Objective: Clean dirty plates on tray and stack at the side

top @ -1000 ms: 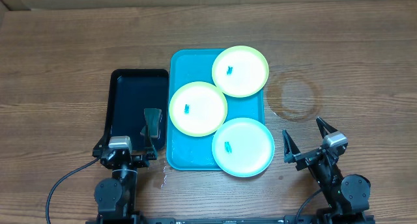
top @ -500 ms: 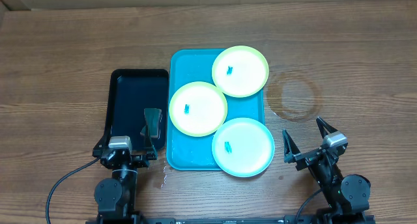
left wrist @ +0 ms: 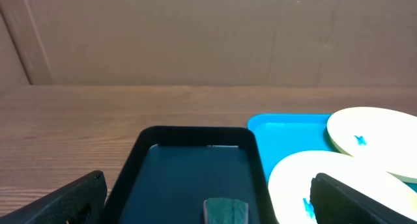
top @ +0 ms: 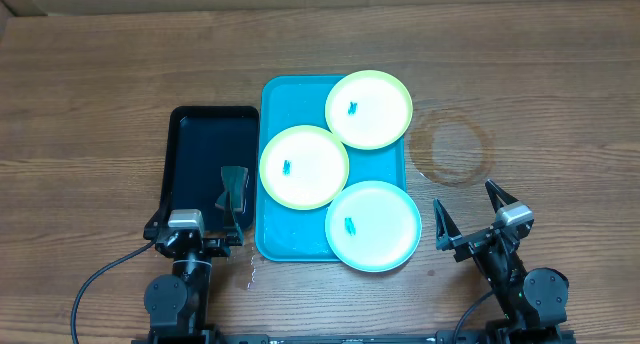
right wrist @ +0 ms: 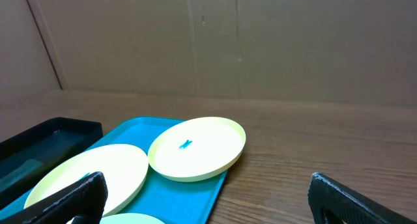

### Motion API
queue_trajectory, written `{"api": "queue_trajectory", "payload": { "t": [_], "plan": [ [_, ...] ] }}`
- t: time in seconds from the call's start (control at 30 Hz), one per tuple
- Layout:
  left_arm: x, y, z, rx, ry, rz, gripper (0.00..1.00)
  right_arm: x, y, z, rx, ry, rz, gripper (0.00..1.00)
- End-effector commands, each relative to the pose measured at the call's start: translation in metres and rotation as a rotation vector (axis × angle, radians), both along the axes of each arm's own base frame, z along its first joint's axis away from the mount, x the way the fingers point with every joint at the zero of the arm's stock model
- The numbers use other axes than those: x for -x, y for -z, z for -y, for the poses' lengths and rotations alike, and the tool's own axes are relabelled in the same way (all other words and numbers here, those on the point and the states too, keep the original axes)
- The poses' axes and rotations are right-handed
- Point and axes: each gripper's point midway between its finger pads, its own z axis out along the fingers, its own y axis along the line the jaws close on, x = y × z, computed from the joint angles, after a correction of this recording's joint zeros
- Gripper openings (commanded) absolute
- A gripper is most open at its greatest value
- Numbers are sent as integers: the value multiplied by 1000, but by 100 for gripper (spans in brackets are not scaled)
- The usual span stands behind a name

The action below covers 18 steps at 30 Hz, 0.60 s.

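The turquoise tray [top: 275, 104] holds three plates, each with a small blue smudge. One yellow-green plate [top: 369, 109] is at the far right, another [top: 304, 167] in the middle, and a light blue one [top: 373, 225] hangs over the near right corner. My left gripper [top: 193, 221] stands open at the near end of the black tray, with nothing between its fingers [left wrist: 65, 201]. My right gripper [top: 468, 212] stands open and empty over bare wood, right of the light blue plate. The right wrist view shows the far plate [right wrist: 195, 149] overlapping the tray's edge [right wrist: 195, 198].
A black tray [top: 200, 144] lies left of the turquoise one, with a folded green cloth or sponge [top: 234, 189] at its near right. A faint round stain [top: 452, 149] marks the wood right of the tray. A cardboard wall backs the table.
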Motion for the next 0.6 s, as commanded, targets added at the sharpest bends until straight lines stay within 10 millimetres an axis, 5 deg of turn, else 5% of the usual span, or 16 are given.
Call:
{"api": "queue_trajectory", "payload": {
  "t": [0.0,0.57],
  "plan": [
    [0,-5,3,16,20,18,100,-1,2,3,0,14,1,100],
    [10,-45,4,31,20,57,100,-1,2,3,0,14,1,100]
  ]
}}
